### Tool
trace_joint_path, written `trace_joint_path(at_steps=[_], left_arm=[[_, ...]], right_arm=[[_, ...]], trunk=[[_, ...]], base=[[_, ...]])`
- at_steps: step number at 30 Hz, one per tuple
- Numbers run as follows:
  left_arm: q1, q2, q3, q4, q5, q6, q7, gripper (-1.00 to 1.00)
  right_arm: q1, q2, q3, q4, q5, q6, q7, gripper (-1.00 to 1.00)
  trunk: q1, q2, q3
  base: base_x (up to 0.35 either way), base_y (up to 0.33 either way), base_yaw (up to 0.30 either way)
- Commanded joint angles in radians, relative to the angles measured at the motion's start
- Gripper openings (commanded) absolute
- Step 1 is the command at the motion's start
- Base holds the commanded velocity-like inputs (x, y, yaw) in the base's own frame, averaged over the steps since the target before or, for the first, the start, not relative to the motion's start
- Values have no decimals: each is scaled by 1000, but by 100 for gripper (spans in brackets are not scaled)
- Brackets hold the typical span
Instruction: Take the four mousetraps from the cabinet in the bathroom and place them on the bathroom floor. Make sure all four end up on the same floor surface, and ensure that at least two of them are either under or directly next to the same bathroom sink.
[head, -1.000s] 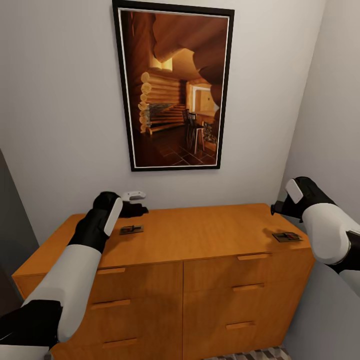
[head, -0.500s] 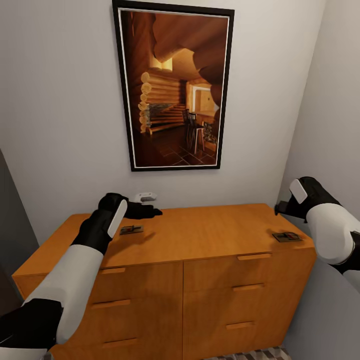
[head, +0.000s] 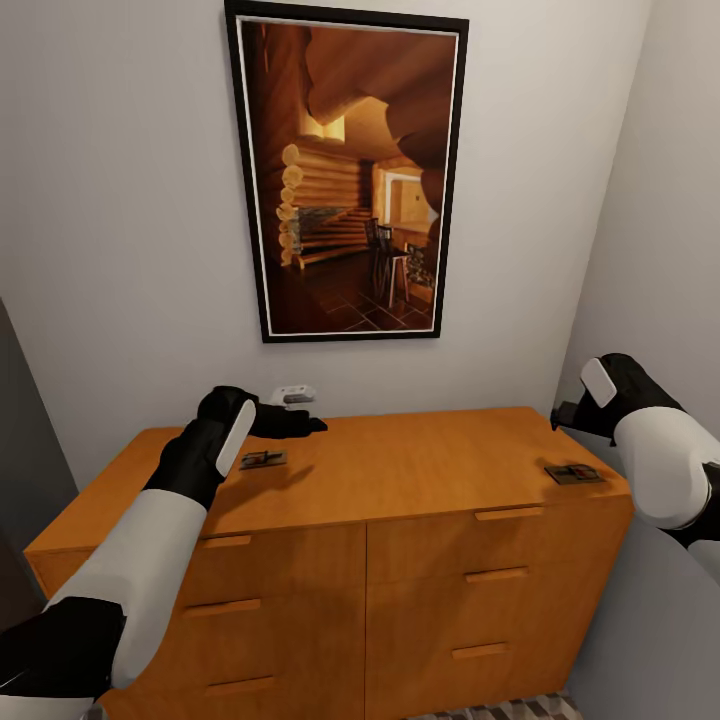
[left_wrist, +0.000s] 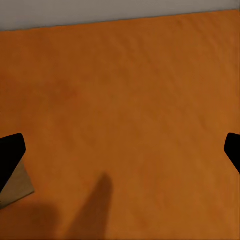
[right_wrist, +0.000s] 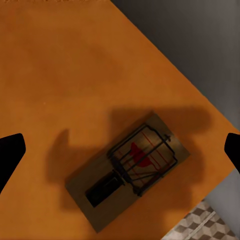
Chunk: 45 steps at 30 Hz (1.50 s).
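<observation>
Mousetraps: two flat wooden boards with dark wire, on the cabinet (head: 400, 470) top. One mousetrap (head: 263, 459) near its left rear, beside the left tool (head: 300, 425); another (right_wrist: 129, 170), red-marked, at its right front corner beneath the right tool (right_wrist: 120, 147). Both tools spread wide, holding nothing. Cabinet smooth orange-brown wood, bar handles. Framed picture (head: 348, 175) on the wall above it.

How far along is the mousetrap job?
Early stage. Done: nothing visibly placed; the patterned floor at the cabinet's foot shows no traps. In hand: nothing gripped. Both grippers have jaws open. The right gripper hovers over the right-end mousetrap on the cabinet top; the left gripper sits beside the left mousetrap. Left: pick up these two, find the others, set all on the floor by the sink.
</observation>
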Motion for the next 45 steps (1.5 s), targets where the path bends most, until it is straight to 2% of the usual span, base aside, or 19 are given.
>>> trace_joint_path(at_steps=[1,45], left_arm=[[-1,0,0,-1,2,4,0,100],[-1,1,-2,-16,-1,2,0,100]], right_arm=[[-1,1,-6,-1,1,2,-3,100],[-1,10,-8,-5,5,28,1,100]], trunk=[[0,-1,-1],[0,-1,-1]], base=[[0,0,0],[17,0,-1]])
